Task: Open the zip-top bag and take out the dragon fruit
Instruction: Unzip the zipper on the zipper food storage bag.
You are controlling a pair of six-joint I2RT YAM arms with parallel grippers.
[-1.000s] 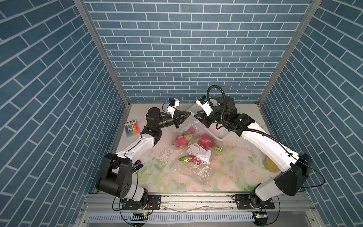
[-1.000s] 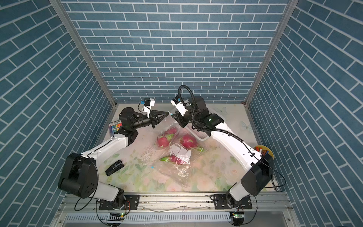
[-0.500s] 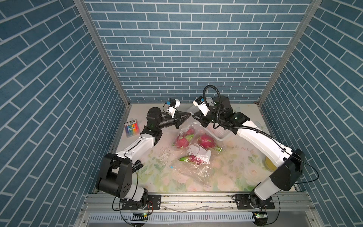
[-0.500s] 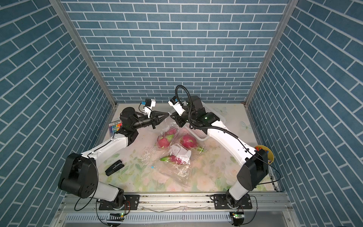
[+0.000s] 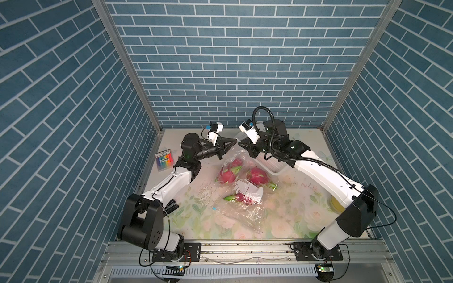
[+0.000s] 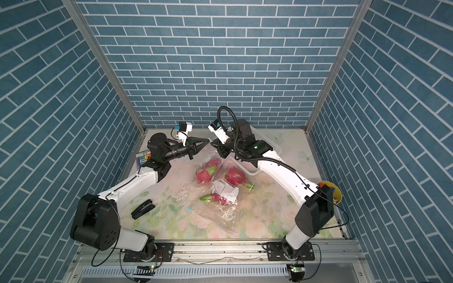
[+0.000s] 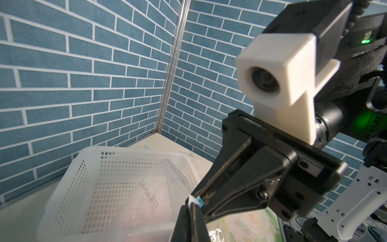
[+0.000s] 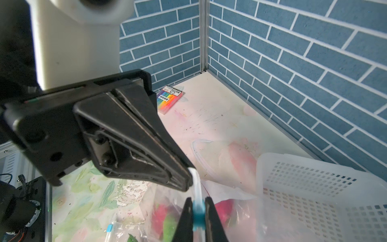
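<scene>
The clear zip-top bag [image 5: 231, 163] hangs by its top edge between my two grippers, with a pink dragon fruit [image 5: 228, 173] inside it, seen in both top views [image 6: 205, 175]. My left gripper [image 7: 189, 206] is shut on the corner of the bag's white top strip [image 8: 193, 175]. My right gripper [image 8: 198, 206] is shut on the blue zipper slider [image 8: 198, 213], right against the left gripper's tip [image 5: 234, 140]. A second dragon fruit [image 5: 257, 175] lies beside the bag, under its plastic as far as I can tell.
A white perforated basket [image 5: 272, 164] sits behind the bag under my right arm. Another bag with a white label and a dragon fruit [image 5: 244, 196] lies in front, with an empty bag [image 5: 242, 214]. A colour pack [image 5: 164, 160], black stapler [image 6: 143, 208] and yellow bowl [image 6: 331, 192] sit at the sides.
My right gripper has moved left to the left gripper's tip and closed its jaws on the blue slider. The left gripper has kept its hold on the bag's corner.
</scene>
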